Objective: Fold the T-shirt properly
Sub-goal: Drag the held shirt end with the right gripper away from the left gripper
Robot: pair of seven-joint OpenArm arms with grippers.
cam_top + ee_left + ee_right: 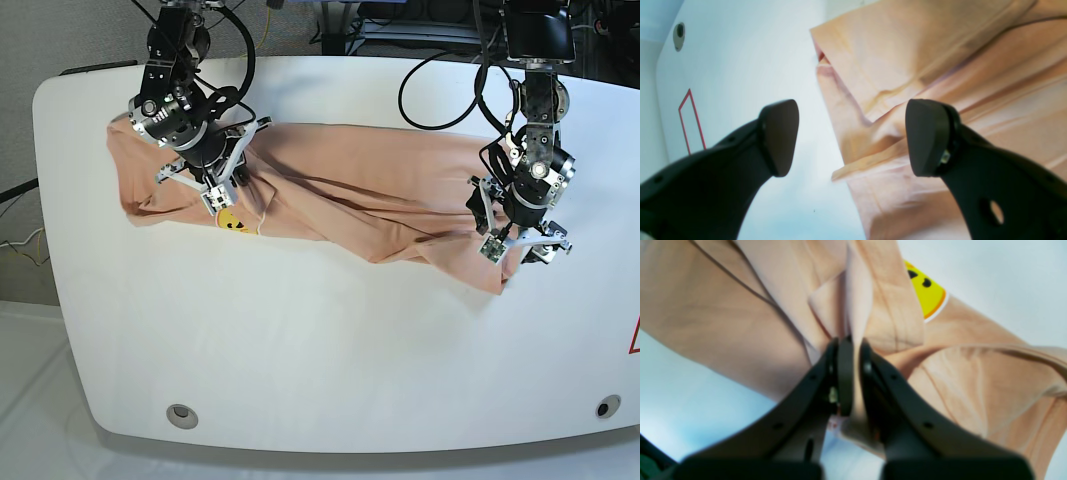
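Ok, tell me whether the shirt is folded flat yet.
Not yet: the shirt lies bunched and creased across the table.

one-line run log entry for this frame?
stage: mid-fold | right gripper: shut on T-shirt fold | left gripper: open over shirt edge, nothing held | T-shirt: bunched on table

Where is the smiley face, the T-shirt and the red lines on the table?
smiley face [927, 295], right wrist view, yellow middle.
T-shirt [370, 195], base view, middle of the cloth.
red lines [690, 116], left wrist view, inside the outline.
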